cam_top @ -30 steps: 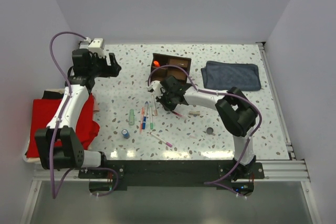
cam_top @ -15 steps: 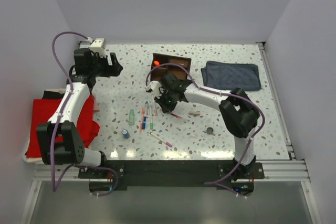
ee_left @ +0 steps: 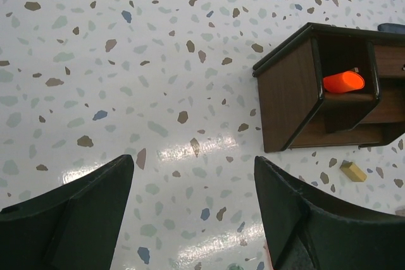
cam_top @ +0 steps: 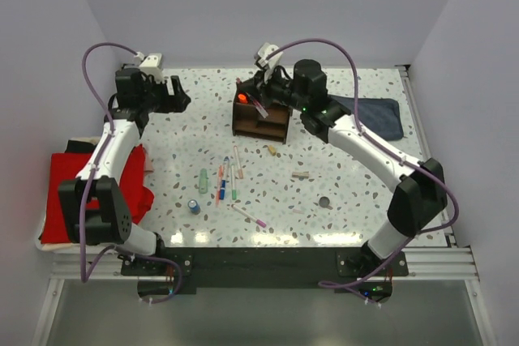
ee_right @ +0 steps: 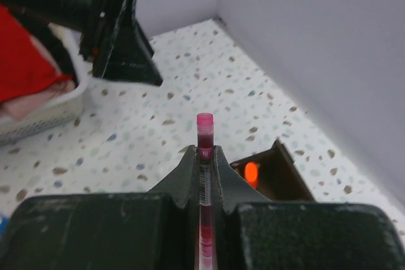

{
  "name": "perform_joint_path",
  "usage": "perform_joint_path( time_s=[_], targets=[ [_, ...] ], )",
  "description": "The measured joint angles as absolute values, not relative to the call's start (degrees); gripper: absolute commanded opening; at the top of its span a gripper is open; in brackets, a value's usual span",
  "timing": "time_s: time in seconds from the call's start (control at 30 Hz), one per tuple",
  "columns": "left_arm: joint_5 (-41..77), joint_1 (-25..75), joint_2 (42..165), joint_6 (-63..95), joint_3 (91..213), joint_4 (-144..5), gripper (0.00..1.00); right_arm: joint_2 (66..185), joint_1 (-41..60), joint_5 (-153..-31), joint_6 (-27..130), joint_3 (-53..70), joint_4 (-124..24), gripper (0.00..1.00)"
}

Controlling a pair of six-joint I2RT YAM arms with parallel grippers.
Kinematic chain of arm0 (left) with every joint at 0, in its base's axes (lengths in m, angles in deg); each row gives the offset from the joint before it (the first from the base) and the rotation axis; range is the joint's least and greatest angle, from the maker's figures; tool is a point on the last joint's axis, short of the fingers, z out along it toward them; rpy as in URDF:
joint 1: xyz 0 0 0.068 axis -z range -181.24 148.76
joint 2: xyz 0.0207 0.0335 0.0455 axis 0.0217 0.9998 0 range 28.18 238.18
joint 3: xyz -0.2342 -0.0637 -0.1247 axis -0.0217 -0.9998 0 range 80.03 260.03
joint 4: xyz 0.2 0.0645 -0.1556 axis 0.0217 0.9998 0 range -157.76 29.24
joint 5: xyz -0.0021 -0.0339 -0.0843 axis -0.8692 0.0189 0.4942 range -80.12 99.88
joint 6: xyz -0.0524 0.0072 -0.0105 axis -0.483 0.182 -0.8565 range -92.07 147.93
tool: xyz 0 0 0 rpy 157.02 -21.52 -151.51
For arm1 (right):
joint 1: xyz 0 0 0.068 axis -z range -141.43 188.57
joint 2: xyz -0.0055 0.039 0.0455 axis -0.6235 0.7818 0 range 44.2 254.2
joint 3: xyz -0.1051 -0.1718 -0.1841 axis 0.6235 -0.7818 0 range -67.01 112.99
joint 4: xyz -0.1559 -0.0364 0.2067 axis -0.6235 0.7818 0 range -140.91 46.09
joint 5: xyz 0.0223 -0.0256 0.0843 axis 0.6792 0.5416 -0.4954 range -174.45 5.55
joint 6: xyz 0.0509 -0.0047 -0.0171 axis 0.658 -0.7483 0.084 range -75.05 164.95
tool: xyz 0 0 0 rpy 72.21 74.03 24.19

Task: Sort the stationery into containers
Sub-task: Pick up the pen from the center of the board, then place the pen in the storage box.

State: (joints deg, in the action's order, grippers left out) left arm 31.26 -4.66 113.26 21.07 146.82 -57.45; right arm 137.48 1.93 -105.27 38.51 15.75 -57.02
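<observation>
Swinging up from the loose pens [cam_top: 225,180] at mid-bench, the right claw [ee_right: 204,155] is now hovering over the wooden organizer [cam_top: 261,123], pinching a pink pen [ee_right: 204,132] between its closed fingers. The left claw [ee_left: 193,200] is hanging spread and empty above the far-left bench [cam_top: 365,184].

The pen's long axis is running along the fingers, with its capped end poking out past the tips toward the far-left corner. From above it seems to be slanting across the organizer's left compartment, though its steepness is hard to judge.

If the claw is letting go at this slant, the pen is likely to be bridging the rim or a divider and rolling back onto the bench. It could also be jamming against the orange highlighter [ee_left: 343,81] already lying in that compartment.
</observation>
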Motion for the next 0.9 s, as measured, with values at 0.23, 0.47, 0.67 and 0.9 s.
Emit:
perform_joint_path(
  time_s=[0.23,0.47,0.67,0.9],
  targets=[
    [32.22,-4.66,117.12,21.53,150.64,-56.32,0.81,146.2,2.04,-98.75,39.12,15.07,-76.23,0.0],
    [32.6,-4.66,119.86,22.63,153.9,-54.42,0.81,155.36,4.31,-97.44,39.32,16.45,-84.25,0.0],
    [33.08,-4.66,121.65,24.18,156.39,-53.21,0.81,159.47,6.76,-97.66,40.63,21.1,-87.95,0.0],
    [33.05,-4.29,123.4,25.45,156.96,-52.58,0.81,161.19,7.31,-98.69,42.67,22.13,-90.88,0.0]
  ],
)
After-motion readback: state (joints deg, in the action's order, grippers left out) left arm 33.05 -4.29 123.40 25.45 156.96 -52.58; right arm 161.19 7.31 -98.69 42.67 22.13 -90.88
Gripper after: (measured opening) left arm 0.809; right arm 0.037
